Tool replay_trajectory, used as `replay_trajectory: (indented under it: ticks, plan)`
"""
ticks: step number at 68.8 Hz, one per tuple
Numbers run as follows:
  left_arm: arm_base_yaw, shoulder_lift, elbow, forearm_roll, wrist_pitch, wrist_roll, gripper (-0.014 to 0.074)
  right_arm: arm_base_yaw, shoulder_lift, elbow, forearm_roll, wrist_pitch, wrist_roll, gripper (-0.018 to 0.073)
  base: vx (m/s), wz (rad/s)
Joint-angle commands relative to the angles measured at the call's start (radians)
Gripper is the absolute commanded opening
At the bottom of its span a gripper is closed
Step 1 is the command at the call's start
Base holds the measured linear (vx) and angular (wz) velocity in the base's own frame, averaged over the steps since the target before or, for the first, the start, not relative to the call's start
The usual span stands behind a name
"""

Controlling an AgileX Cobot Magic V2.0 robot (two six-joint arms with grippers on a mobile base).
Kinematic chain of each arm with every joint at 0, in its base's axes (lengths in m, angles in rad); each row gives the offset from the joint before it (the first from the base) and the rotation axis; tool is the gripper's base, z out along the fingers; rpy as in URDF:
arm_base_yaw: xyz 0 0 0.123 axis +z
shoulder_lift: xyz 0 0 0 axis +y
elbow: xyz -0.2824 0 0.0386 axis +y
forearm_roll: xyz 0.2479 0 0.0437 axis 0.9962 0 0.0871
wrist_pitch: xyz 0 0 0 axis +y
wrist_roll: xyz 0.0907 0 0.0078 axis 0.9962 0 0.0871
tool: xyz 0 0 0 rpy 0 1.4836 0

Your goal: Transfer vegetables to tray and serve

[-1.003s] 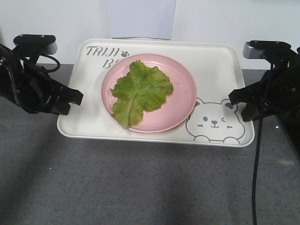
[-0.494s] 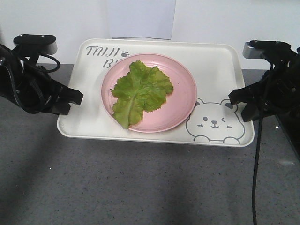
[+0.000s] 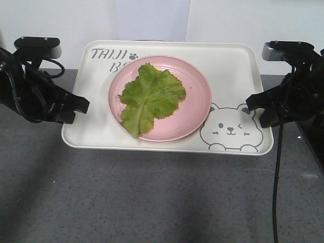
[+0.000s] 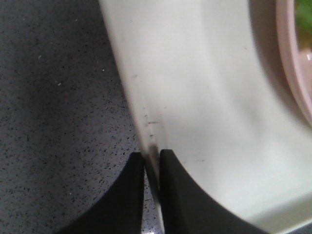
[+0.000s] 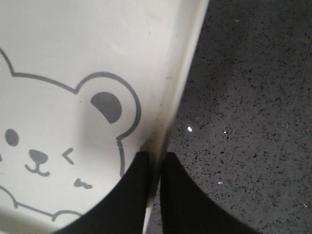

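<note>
The tray [image 3: 96, 129] has shifted slightly toward the tabletop's far edge and left, carrying the pink plate [image 3: 197, 101] and lettuce [image 3: 152, 96]; the right hand [image 3: 260, 109] moved along.

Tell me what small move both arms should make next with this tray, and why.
Probably lower both sides together, level and slowly. The left gripper and right gripper each pinch a rim of the tray, and the lettuce leaf already lies on the pink plate on it, so uneven lowering could let the plate slide.
</note>
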Motion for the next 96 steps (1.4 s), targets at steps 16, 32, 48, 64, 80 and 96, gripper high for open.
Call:
replay_trajectory:
  ticks: [16, 32, 48, 64, 80, 96]
  plan:
    - [-0.021, -0.038, -0.03, -0.076, -0.065, 0.02, -0.0006, 0.012, -0.043, -0.028, 0.085, -0.062, -0.043, -0.0006, 0.0, 0.0]
    - [-0.021, -0.006, -0.03, -0.016, -0.102, 0.02, -0.0006, 0.012, -0.027, -0.028, 0.081, -0.063, -0.061, -0.0006, 0.0, 0.0]
    - [-0.021, 0.102, -0.03, -0.007, -0.102, 0.02, -0.0006, 0.012, 0.067, -0.028, 0.075, -0.071, -0.08, -0.0006, 0.0, 0.0]
    - [-0.021, 0.195, -0.03, -0.007, -0.098, 0.022, -0.0006, 0.012, 0.158, -0.028, 0.016, -0.038, -0.083, -0.0006, 0.0, 0.0]
    - [-0.021, 0.251, -0.03, 0.003, -0.087, 0.022, -0.0006, 0.012, 0.214, -0.028, -0.058, 0.002, -0.069, -0.0006, 0.0, 0.0]
    - [-0.021, 0.277, -0.03, 0.037, -0.067, 0.022, -0.0006, 0.012, 0.26, -0.024, -0.055, 0.034, -0.069, -0.0002, 0.0, 0.0]
